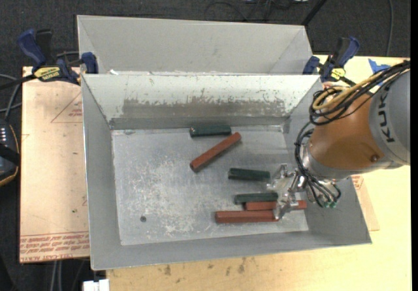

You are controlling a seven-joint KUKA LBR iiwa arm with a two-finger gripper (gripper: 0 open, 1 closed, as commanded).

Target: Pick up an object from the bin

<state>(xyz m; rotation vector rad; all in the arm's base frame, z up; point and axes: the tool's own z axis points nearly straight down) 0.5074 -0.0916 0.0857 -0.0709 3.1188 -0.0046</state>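
My gripper (286,193) is low in the bin's right front part, over the right ends of a cluster of bars. A short red bar (264,206) runs under it, and a bit of red shows on the gripper's far side. Just above that lies a dark green bar (255,198). A longer reddish-brown bar (245,216) lies flat in front of both, its right end at the gripper. Another dark green bar (249,173) rests slightly behind and to the left of the gripper, apart from it.
A reddish-brown bar (215,152) lies diagonally in the middle of the bin. A dark green bar (210,131) rests against the back wall. The arm's orange cover and cables hang over the bin's right wall. Bare floor spreads across the left half.
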